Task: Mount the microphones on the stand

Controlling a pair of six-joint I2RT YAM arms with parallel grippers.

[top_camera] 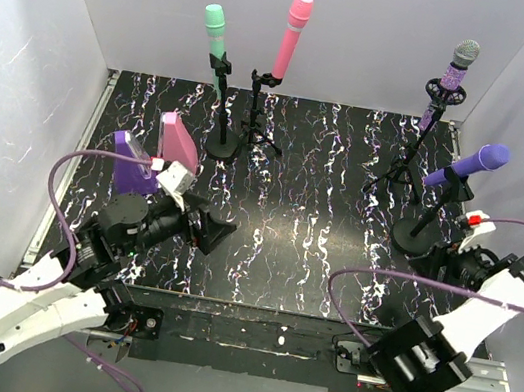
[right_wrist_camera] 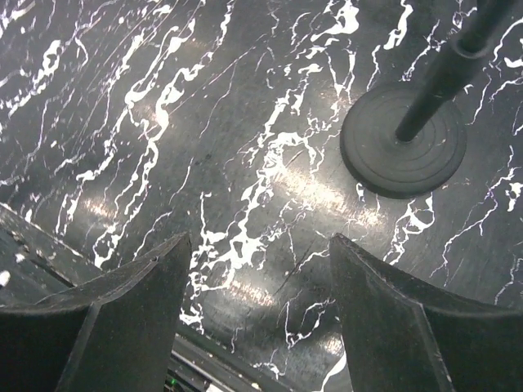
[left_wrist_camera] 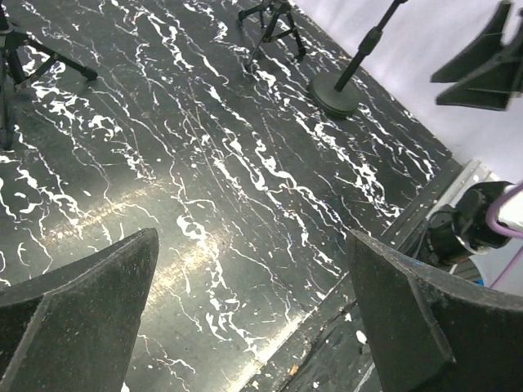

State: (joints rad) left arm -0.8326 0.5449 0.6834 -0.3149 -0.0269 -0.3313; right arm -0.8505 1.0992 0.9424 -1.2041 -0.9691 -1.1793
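Microphones (top_camera: pixel 294 34) number four, one on each of four stands (top_camera: pixel 224 113); wedges (top_camera: pixel 178 141), two.

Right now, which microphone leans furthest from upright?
The plain purple microphone, on the nearest right stand: it slants well over, while the mint green, pink and glittery purple ones stand almost upright.

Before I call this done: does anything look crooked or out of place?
Only the plain purple microphone on the near right round-based black stand: it tilts steeply sideways, while the mint green microphone, pink microphone and glittery purple microphone stand nearly upright. Nothing looks fallen or damaged.
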